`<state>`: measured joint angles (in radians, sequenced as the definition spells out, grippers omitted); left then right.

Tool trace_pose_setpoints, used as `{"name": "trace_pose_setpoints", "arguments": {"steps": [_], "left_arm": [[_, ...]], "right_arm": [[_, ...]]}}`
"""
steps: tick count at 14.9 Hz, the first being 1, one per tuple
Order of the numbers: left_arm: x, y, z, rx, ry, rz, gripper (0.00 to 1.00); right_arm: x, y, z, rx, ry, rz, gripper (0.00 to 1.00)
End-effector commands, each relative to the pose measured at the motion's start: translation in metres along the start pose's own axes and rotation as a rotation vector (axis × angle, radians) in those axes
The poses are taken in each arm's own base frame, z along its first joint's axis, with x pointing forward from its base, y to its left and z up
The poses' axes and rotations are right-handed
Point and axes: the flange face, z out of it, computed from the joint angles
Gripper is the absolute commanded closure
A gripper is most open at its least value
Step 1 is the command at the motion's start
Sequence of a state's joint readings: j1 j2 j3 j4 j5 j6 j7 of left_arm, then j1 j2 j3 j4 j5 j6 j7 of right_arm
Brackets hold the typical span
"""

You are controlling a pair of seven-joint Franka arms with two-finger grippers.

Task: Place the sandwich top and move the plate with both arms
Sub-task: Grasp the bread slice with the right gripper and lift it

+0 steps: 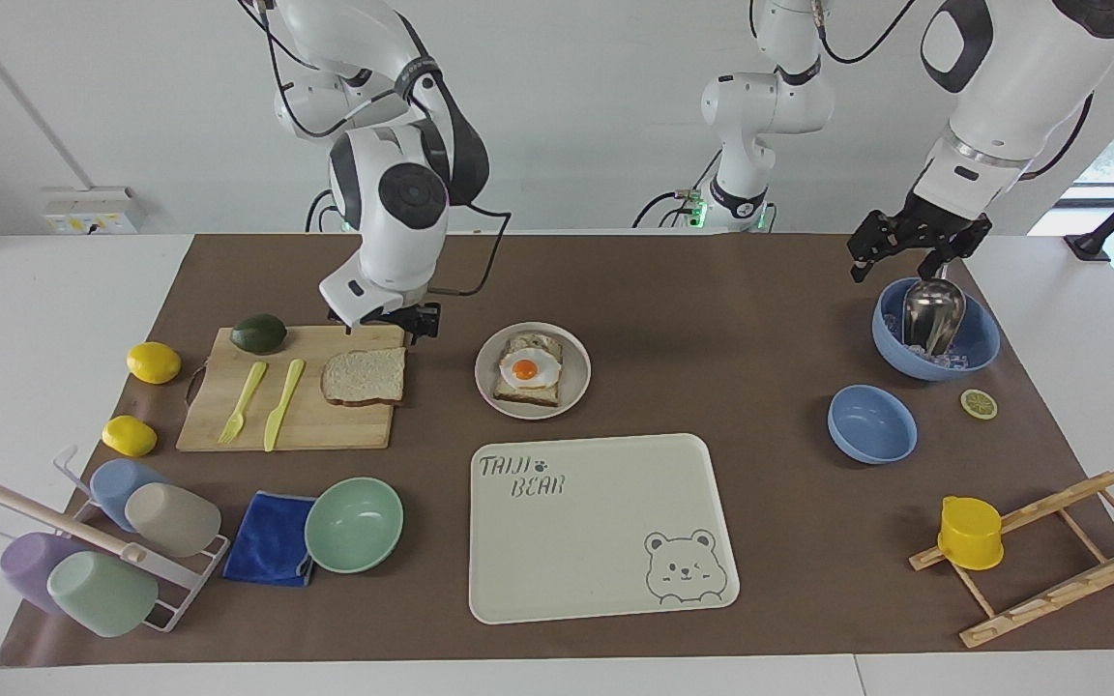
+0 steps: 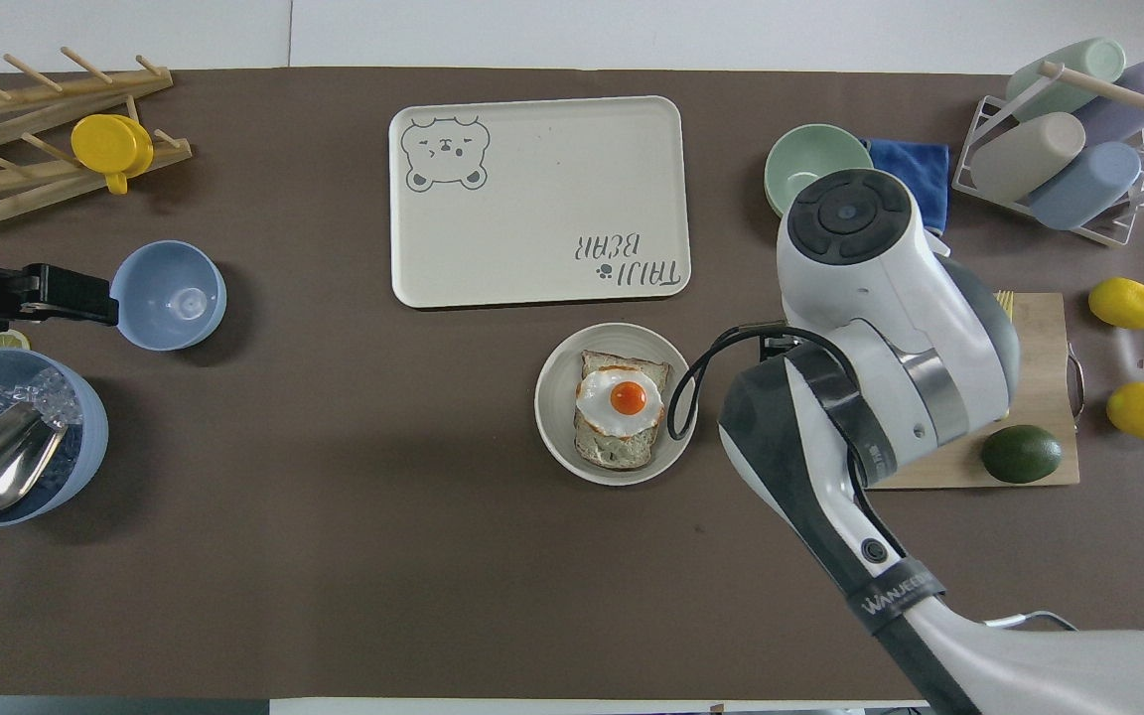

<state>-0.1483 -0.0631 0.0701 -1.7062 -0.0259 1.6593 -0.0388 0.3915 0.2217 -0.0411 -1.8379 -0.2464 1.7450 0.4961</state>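
A: Where is the sandwich top (image 1: 365, 376)?

B: Flat on the wooden cutting board (image 1: 228, 425), at the board's end toward the plate (image 1: 485, 387). Its rounded edge points toward the fork (image 1: 244, 401) and knife (image 1: 282, 403); its straight edge faces the plate. Its long axis runs along the length of the surface. In the overhead view the right arm hides it completely.

A: And the plate?

B: Mid-surface, beside the board, nearer the robots than the bear tray (image 1: 605, 580). It carries a toast slice topped with a fried egg (image 1: 525, 369).

A: The right gripper (image 1: 400, 322)?

B: Over the board's end toward the plate, well above the sandwich top, not touching it. Its wrist covers most of it, so the frames alone don't show the jaws clearly; they stand apart, holding nothing.

A: The left gripper (image 1: 915, 249)?

B: It waits near the small, empty blue bowl, jaws apart and empty.

A: The surface and room?

B: A white table under a brown mat (image 1: 712, 290), a plain white wall at the robots' end. An avocado (image 1: 258, 333) sits on the board, two lemons (image 1: 153, 362) beside it; a mint-green bowl (image 1: 354, 525) and a blue cloth (image 1: 267, 546) lie farther out.
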Motion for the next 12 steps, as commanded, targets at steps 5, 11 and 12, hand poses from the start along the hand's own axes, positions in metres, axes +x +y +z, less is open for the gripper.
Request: {"name": "trace_pose_setpoints", "arguments": {"steps": [5, 11, 12], "left_arm": [[-0.003, -0.003, -0.004, 0.014, 0.001, 0.006, 0.00], [-0.003, -0.003, -0.004, 0.014, 0.001, 0.006, 0.00], [-0.003, -0.004, -0.004, 0.014, 0.000, 0.005, 0.00]], "right_arm": [[-0.002, -0.026, 0.059, -0.009, 0.016, 0.017, 0.00], [-0.007, -0.024, 0.091, -0.029, 0.019, 0.000, 0.00], [-0.010, -0.028, 0.092, -0.053, 0.030, -0.017, 0.03]]}}
